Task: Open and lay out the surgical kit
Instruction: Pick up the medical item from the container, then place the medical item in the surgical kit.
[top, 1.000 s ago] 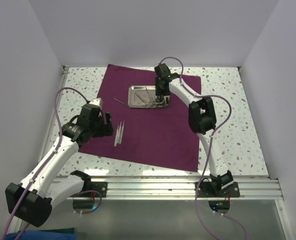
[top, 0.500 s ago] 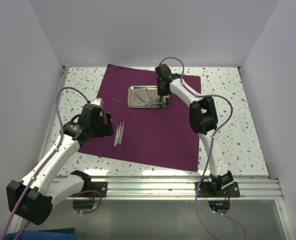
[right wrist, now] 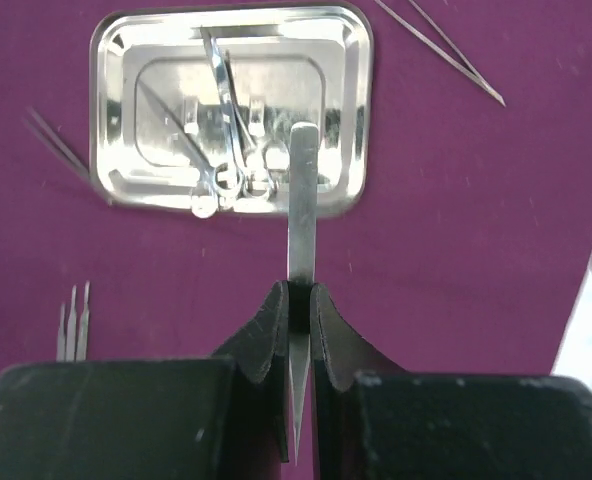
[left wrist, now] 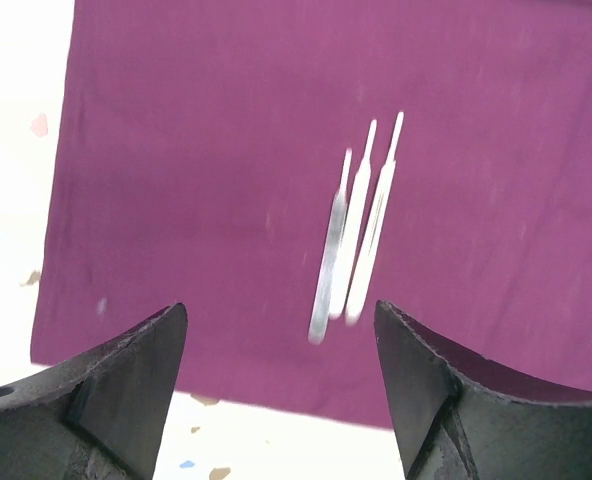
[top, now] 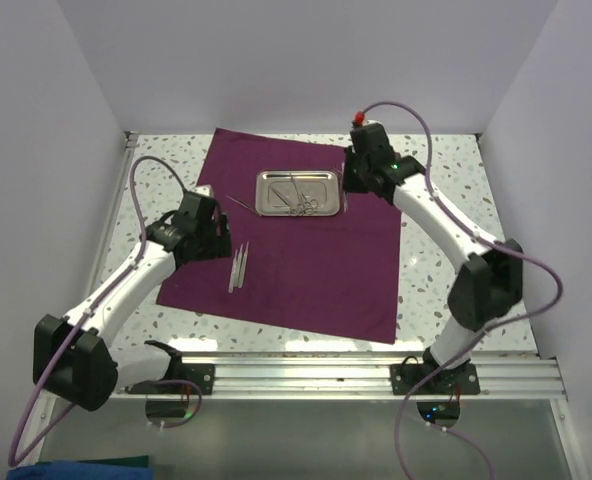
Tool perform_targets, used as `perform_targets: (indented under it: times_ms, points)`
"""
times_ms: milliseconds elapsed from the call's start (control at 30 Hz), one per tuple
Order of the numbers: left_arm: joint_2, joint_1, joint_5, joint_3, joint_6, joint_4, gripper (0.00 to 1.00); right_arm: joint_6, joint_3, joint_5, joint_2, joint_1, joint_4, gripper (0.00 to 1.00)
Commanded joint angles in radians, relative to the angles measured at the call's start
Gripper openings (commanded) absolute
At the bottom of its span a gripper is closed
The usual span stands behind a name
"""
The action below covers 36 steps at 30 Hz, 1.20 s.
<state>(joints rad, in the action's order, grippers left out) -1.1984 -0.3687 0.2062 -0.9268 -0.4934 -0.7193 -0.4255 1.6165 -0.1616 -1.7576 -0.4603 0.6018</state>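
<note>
Close by the tray (right wrist: 360, 110), the right claw (right wrist: 296, 300) is pinching a flat steel tool (right wrist: 302, 180), whose blunt end shows over the tray's rim in the wrist view. I judge this to be the laying-out step: the cloth (top: 316, 270) is already spread flat on the worktop (top: 466, 150), and tools go one by one from tray to cloth. The next move calls for carrying this tool to bare cloth and setting it down straight, perhaps beside the three tools (top: 238, 267), without crossing them. Scissors (right wrist: 226, 160) lie in the tray, and thin tweezers (top: 238, 204) lie left of it. The left claw (left wrist: 281, 380) hangs spread and empty just left of those three, and could crowd that spot.
</note>
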Motion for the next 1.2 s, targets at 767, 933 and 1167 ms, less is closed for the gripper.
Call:
perform_targets:
  times_ms: [767, 933, 1167]
  points:
    - [-0.863, 0.005, 0.173, -0.696, -0.548, 0.173, 0.73, -0.308, -0.92, 0.226, 0.647, -0.037, -0.011, 0.0]
    - [-0.88, -0.002, 0.185, -0.701, -0.563, 0.173, 0.72, -0.282, -0.984, 0.237, 0.595, -0.038, -0.103, 0.06]
    - [-0.9, -0.003, 0.211, -0.734, -0.56, 0.159, 0.7, -0.204, -0.87, 0.211, 0.472, -0.038, -0.077, 0.68]
